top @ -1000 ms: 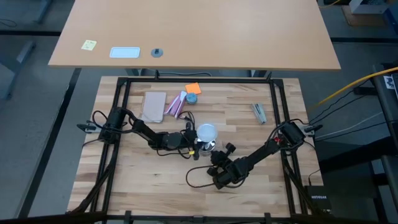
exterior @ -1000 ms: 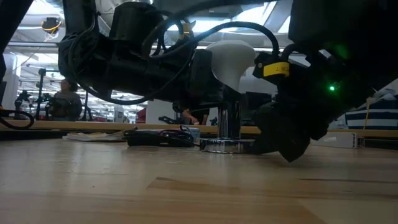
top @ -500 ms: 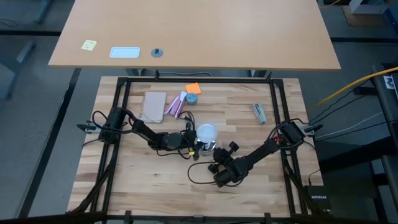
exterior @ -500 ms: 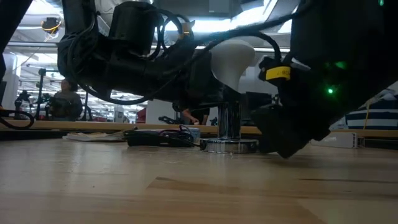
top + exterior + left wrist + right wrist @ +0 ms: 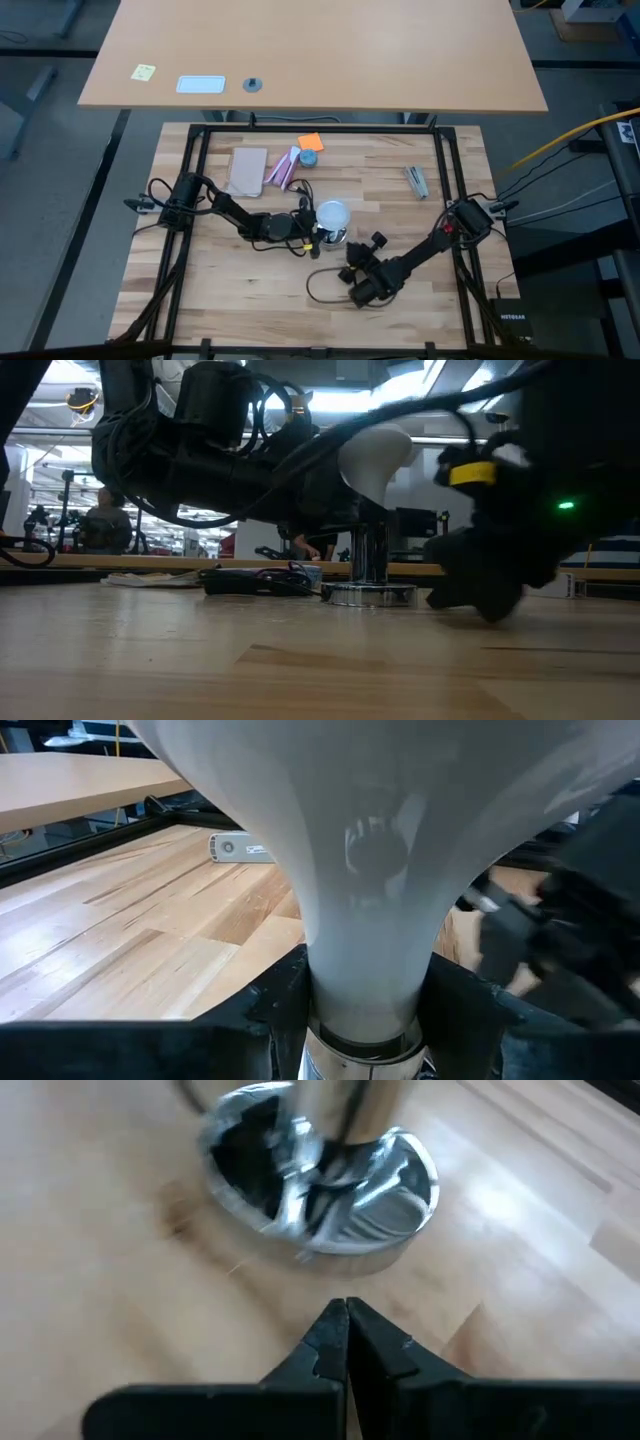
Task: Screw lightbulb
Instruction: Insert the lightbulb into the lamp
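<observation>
My left arm reaches low across the table from its base toward the middle, forearm nearly level with the wood. The left gripper (image 5: 312, 232) sits at the lightbulb (image 5: 332, 213), with its dark fingers (image 5: 285, 990) on either side of the narrow neck. In the left wrist view the jaws stand right against the neck on both sides; I read that as a loose hold on the bulb, though I cannot see how firmly they press. The bulb stands upright, globe on top, its neck going down into the shiny socket (image 5: 370, 592) directly below the jaws.

My right arm comes in from the opposite side, bent low, wrist close to the tabletop (image 5: 230, 290). The right gripper (image 5: 347, 1330) has its jaws closed tip to tip with nothing between them. The socket's silvery base (image 5: 320, 1180) lies just ahead of those tips, apart from them.

In the low view the left arm's jaws cover part of the bulb's neck, and the right gripper is a dark mass beside the socket, its fingertips not distinguishable there. The left wrist view cuts off the globe's top and shows only a sliver of the socket collar. A thin dark cord (image 5: 325, 290) loops above the wood near the right gripper.
</observation>
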Robot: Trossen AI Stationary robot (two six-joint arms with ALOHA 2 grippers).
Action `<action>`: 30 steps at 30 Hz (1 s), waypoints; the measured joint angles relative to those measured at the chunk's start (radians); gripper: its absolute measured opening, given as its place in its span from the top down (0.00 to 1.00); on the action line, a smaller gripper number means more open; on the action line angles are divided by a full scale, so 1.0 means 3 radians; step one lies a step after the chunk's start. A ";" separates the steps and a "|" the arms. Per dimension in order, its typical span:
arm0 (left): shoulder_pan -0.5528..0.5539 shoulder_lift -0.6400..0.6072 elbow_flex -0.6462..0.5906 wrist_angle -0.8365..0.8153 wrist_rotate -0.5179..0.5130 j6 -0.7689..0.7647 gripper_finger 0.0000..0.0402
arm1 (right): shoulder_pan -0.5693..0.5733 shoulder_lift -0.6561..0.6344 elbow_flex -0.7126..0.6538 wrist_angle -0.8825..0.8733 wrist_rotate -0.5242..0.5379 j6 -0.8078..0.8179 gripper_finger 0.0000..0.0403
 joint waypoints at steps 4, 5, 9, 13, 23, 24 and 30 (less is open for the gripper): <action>-0.0001 0.0001 0.0000 0.0000 0.0000 0.0000 0.62 | 0.0176 0.0000 0.0000 0.0079 0.0032 -0.0003 0.99; -0.0001 0.0001 0.0000 0.0000 0.0000 0.0000 0.62 | 0.0212 0.0000 0.0000 0.0118 0.0055 -0.0002 0.99; -0.0001 0.0003 0.0000 0.0000 -0.0001 0.0000 0.62 | 0.0287 0.0005 0.0001 0.0320 0.0235 -0.0005 0.99; -0.0003 0.0003 -0.0001 -0.0002 -0.0003 -0.0001 0.62 | 0.0217 0.0005 0.0003 0.0554 0.0256 -0.0175 0.99; -0.0003 0.0005 -0.0001 0.0000 -0.0009 -0.0001 0.61 | -0.0071 0.0005 0.0005 0.0895 -0.0011 -0.0865 0.99; -0.0003 0.0005 -0.0001 0.0000 -0.0009 -0.0001 0.61 | -0.0084 0.0004 0.0005 0.0893 -0.0004 -0.0869 0.99; -0.0003 0.0005 -0.0002 0.0000 -0.0010 -0.0003 0.61 | -0.0127 0.0004 0.0006 0.0750 -0.0071 -0.0872 0.99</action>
